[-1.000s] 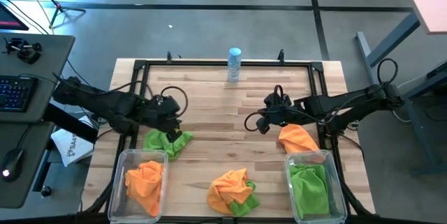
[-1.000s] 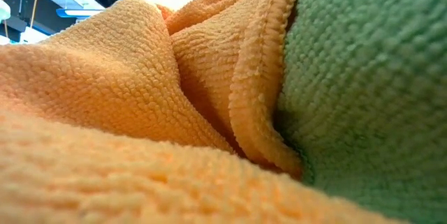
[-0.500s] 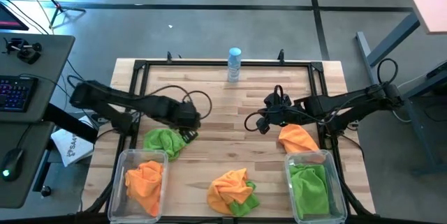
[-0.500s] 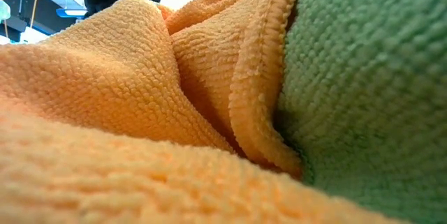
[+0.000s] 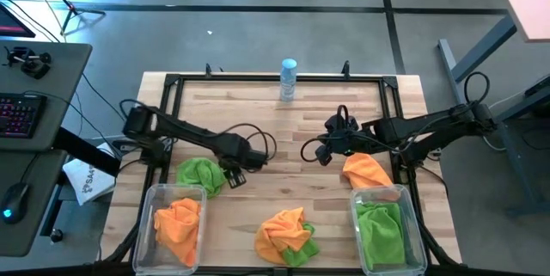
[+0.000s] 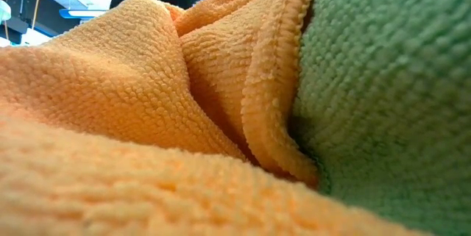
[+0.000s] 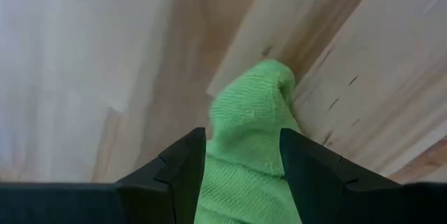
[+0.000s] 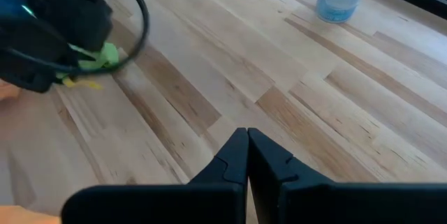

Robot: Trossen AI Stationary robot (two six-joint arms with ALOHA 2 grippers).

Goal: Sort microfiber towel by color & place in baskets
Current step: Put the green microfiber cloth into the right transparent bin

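Note:
A green towel lies bunched on the table, just beyond the left basket, which holds an orange towel. My left gripper is at that green towel's right end and is part open around it. The right basket holds a green towel. Another orange towel lies just beyond that basket. An orange-and-green heap sits at the near edge and fills the low view. My right gripper is shut over bare wood left of the orange towel. My left gripper doesn't hold the green towel yet; the towel's right-hand corner lies between the two open fingers. It comes from above, slanting toward the table's right. The corner's tip sticks out past the fingertips against the wood, and the rest of the towel lies on the table.
A white-and-blue bottle stands at the far edge's middle. A black metal frame runs round the table. Bare wood lies in the middle between the arms. A desk with a keyboard stands left of the table.
My left arm has reached out toward the table's right and near edge, and its gripper has come down from beyond the green towel onto the towel's right end. The towels have kept their places.

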